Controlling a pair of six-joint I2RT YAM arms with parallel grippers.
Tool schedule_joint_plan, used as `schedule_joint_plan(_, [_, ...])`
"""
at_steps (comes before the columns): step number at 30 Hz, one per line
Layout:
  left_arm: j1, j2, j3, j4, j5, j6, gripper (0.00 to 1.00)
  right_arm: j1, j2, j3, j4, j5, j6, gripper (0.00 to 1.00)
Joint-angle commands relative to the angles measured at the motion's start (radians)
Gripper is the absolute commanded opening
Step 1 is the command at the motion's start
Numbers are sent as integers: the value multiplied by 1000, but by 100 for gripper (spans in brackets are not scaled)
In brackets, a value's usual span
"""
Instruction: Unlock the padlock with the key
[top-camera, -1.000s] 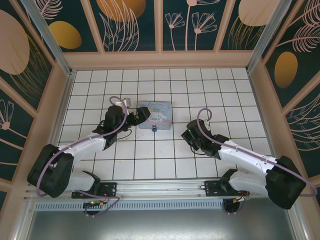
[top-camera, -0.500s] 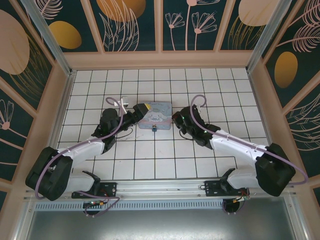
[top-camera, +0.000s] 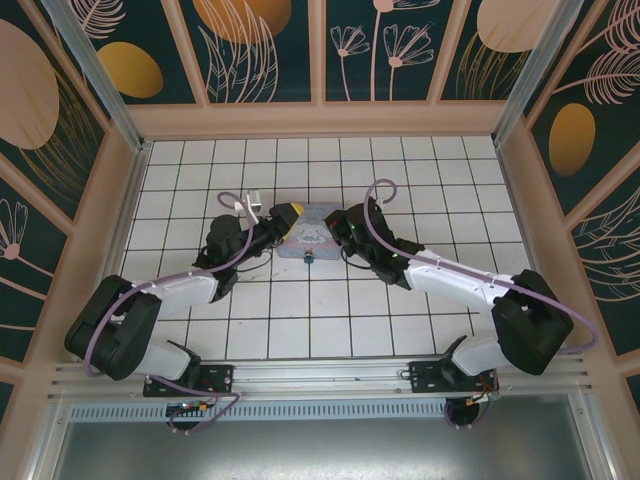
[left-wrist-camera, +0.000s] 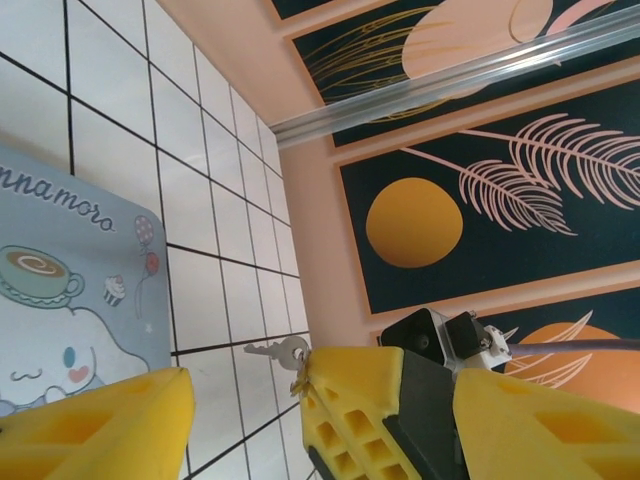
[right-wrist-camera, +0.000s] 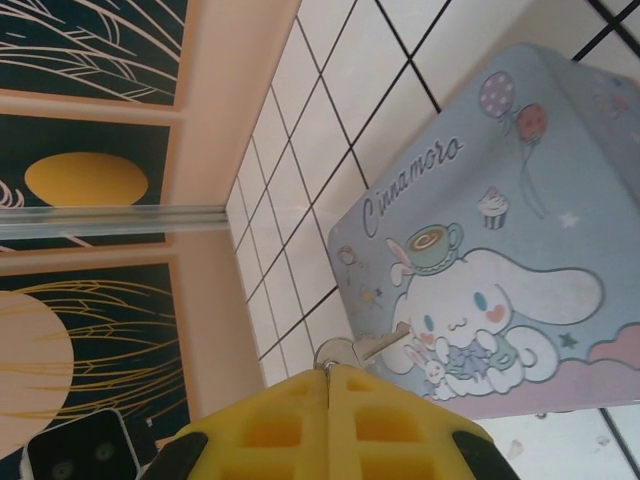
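**A:** Where's the padlock?

**B:** The padlock (top-camera: 308, 258) is right at the near edge of the pale blue tin (top-camera: 312, 232), about midway along it, on the white tiled desk (top-camera: 300, 320). From above it's too small to tell whether it hangs from the tin or lies on the tiles. I can't make out how its shackle stands either.

**A:** And the key?

**B:** The key (right-wrist-camera: 365, 347) is in the right claw (right-wrist-camera: 330, 372). That claw's yellow fingers are pressed together and pinch the key's round head at their tips. In the right wrist view the blade sticks out across the edge of the tin's cartoon lid.

**A:** Where is that claw, seen from above?

**B:** At the tin's right end, with its arm reaching in from the right. The padlock on the near side is apart from both claws.

**A:** And the left claw?

**B:** The left claw (top-camera: 283, 214) is at the tin's far left corner. Its yellow fingers are spread, and white tile shows through the gap in the left wrist view. The tin's lid is at the left of that view. I can't tell whether the claw touches the tin.

**A:** Anything else in that view?

**B:** A key, its head beside a yellow tip and its blade pointing toward the tin.
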Motion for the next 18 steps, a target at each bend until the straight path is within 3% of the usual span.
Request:
schedule_joint_plan(1, [-13,24,41,96,-9,-30,67,18,19,41,59,0,19,0])
schedule_joint_plan(7, [-32,72,73,106,-9,-37,57,31,42,51,82,-5,24,0])
schedule_joint_plan(18, [-40,120,64,137,-23,-40,51,33,46,43,95,-5,27,0])
